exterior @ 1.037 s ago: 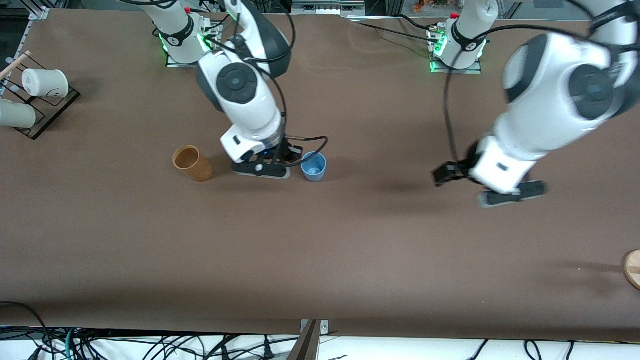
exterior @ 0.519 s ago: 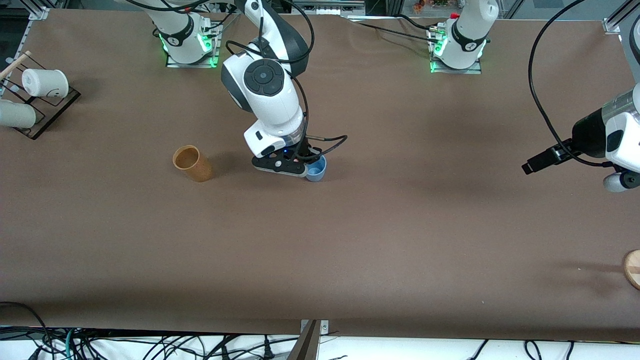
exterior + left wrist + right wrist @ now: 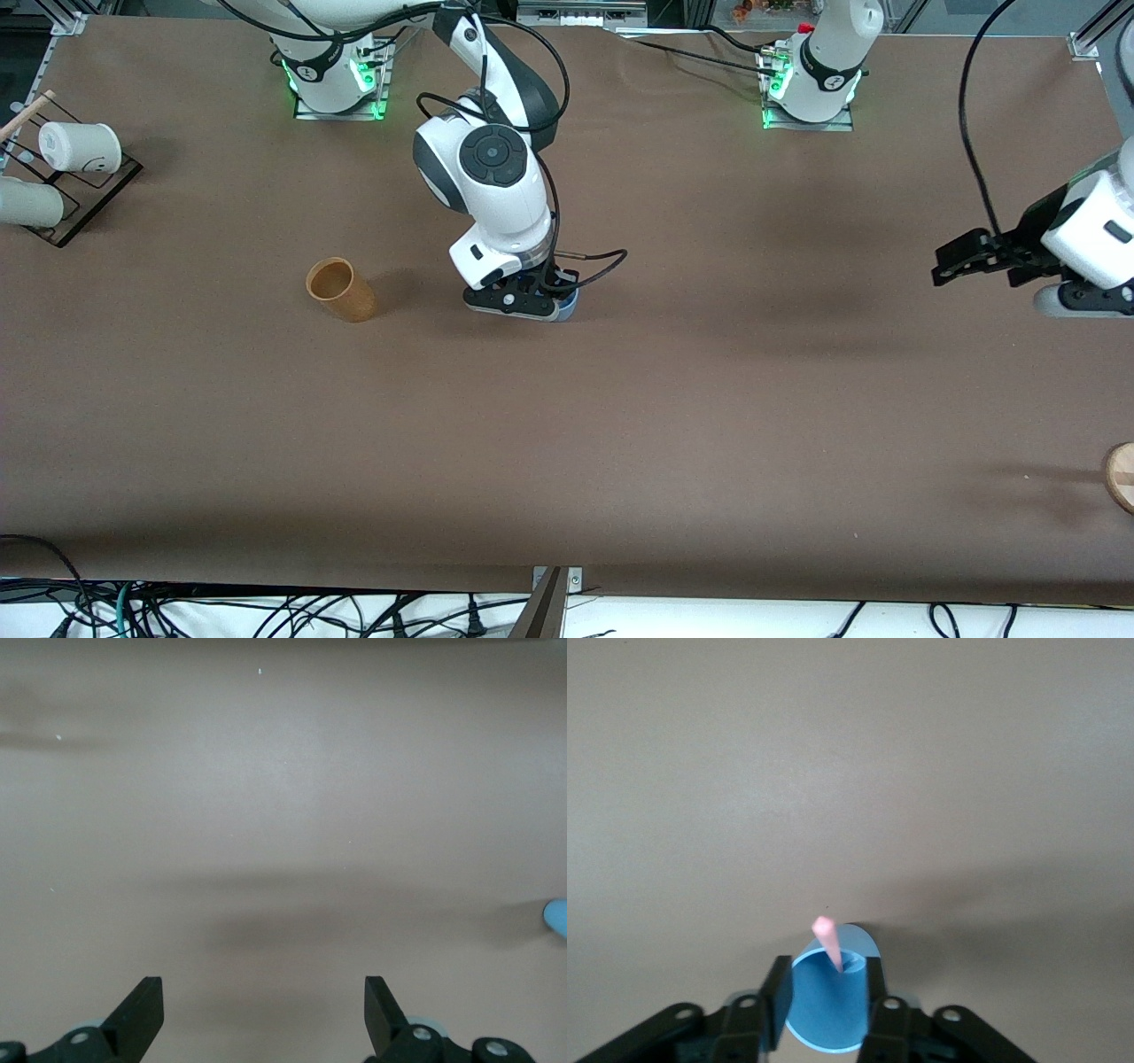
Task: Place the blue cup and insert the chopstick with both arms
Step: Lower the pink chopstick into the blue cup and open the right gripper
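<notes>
Lighting is pretty even and soft overall, coming from overhead, so the brown table (image 3: 620,425) looks matte with no real glare. Shadows are faint and smeared: a soft dark patch sits on the table beside the orange-brown cup (image 3: 340,289), and a broad blurry one under the left arm. Green LEDs glow at both arm bases. The front view is mostly sharp, but the moving left gripper is a bit blurred. Both wrist views look washed out and paler, with soft diffuse shadow bands, and the left hand (image 3: 264,1017) fingertips are a bit soft.
</notes>
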### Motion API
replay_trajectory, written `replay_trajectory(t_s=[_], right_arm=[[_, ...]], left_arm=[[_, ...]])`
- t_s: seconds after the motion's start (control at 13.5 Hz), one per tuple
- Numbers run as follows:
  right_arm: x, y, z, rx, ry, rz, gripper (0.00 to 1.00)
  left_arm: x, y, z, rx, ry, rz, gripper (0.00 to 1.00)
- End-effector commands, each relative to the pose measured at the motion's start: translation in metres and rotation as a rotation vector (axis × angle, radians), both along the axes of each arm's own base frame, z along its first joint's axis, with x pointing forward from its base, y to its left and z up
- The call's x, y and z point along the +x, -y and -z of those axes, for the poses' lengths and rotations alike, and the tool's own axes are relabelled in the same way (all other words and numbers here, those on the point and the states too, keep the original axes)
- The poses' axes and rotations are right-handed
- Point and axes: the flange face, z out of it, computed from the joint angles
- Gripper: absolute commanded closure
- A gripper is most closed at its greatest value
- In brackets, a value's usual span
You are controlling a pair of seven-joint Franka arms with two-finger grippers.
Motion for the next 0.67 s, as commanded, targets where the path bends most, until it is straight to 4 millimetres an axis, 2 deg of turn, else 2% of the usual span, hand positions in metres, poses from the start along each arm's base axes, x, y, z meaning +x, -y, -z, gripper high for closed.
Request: replay_trajectory(t_s=[0.0,0.15,0.3,0.44,0.59], right_arm=[[0.004,-0.002,-0.012,-0.008,0.023,0.004,0.0],[0.005,0.009,-0.033,-0.023,0.016,0.013,0.0],[0.015,0.041,-0.073,-0.049,0.013,0.035,0.0],[0.033,0.094,-0.1,-0.092,-0.026,-0.047,0.0],[0.045,0.145,-0.132,-0.053,-0.065,-0.122,0.0]], left_arm=[[-0.022,-0.002,-0.006,0.002,-0.004,0.052,0.0],[-0.036,-0.002,0.0,0.0,-0.024,0.051,0.0],[-0.033,0.001,0.003,0.0,-0.03,0.067,0.0],[-0.029,0.006,0.003,0.002,-0.027,0.076,0.0],[-0.029,0.008,0.001,0.003,-0.022,0.081,0.0]])
